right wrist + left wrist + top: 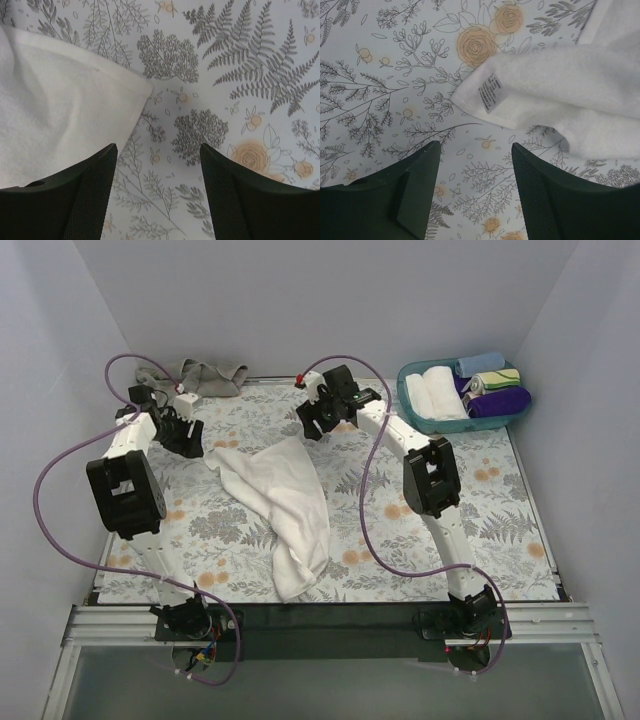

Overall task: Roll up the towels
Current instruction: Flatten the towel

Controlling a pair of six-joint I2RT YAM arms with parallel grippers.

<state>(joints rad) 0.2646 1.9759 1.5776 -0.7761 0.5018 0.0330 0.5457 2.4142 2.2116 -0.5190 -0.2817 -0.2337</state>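
Your left gripper hangs over the table, jaws spread wide with nothing between them. In the left wrist view, the labelled corner of the large white rectangular terry-cloth towel lies in the upper right of the frame. It sits just beyond the dark fingers and apart from them, its sewn tag facing up.

Your right gripper is likewise wide and empty. In the right wrist view another corner of that towel fills the left of the frame, its tip pointing right above the gap. The cloth passes behind the finger at lower left; you cannot tell whether they touch.

In the top external view the white towel lies rumpled, left of centre, its two far corners fanned out just below the two grippers. Its long axis runs diagonally from upper left of centre down to the lower middle, where it narrows to a bunched end short of the near edge.

The crumpled grey-beige terry-cloth towel lies at the far edge, upper left, beyond the left arm. A teal plastic basket of rolled cloths stands at upper right.

The table wears a pale sheet printed with grey ferns and orange flowers. Plain pale walls close it in on three sides. A metal rail runs along the bottom of the frame, where both arm bases stand.
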